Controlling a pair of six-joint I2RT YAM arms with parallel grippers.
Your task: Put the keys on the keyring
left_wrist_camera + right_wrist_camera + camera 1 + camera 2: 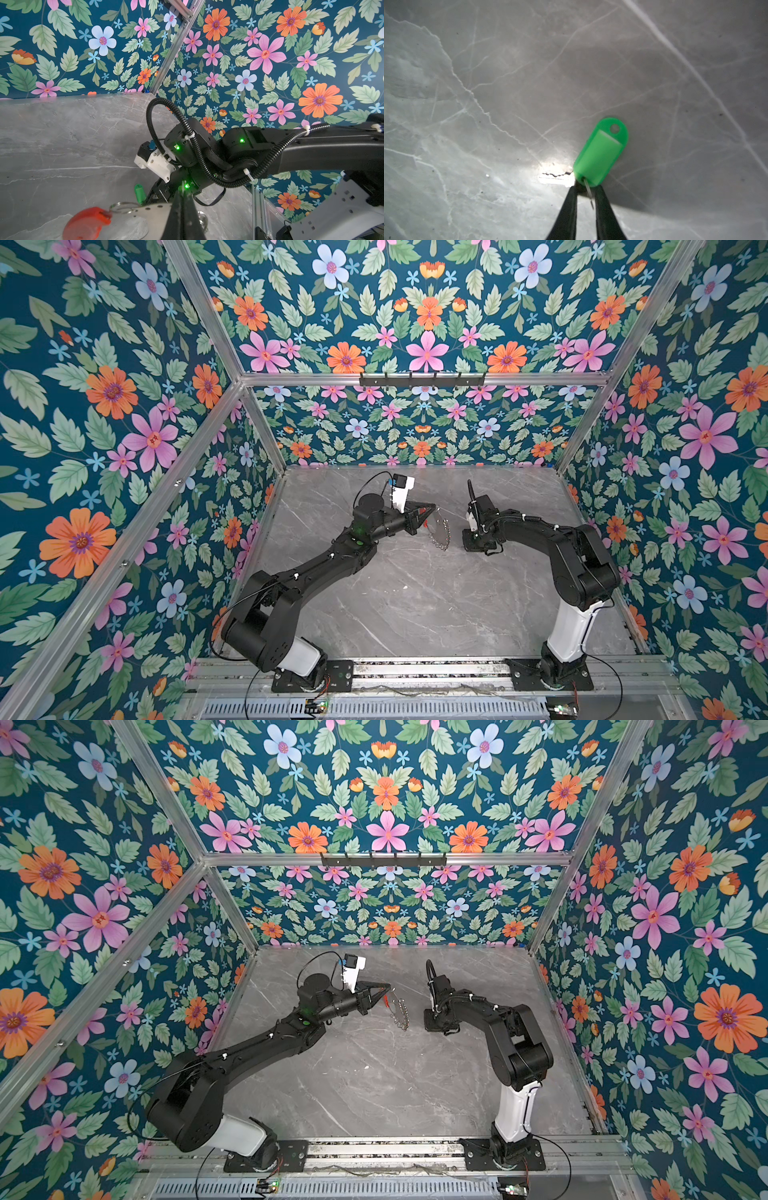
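My left gripper [432, 509] is shut on the keyring [441, 531], a grey hoop with a red segment and small silver loops hanging over the mid table in both top views [400, 1011]. In the left wrist view the shut fingers [182, 209] pinch the grey plate [154, 211], with the red part [87, 222] to one side. My right gripper [473, 545] points down at the table beside the keyring. In the right wrist view its jaws [586, 193] stand a narrow gap apart, closing at the base of the green key [602, 151], whose thin metal ring lies between them. The green key [139, 193] also shows in the left wrist view.
The grey marble table [415, 605] is boxed in by floral walls and aluminium posts. A black hook rail [422, 379] is mounted on the back crossbar. Both arm bases are mounted on a metal rail [428, 668] at the front edge.
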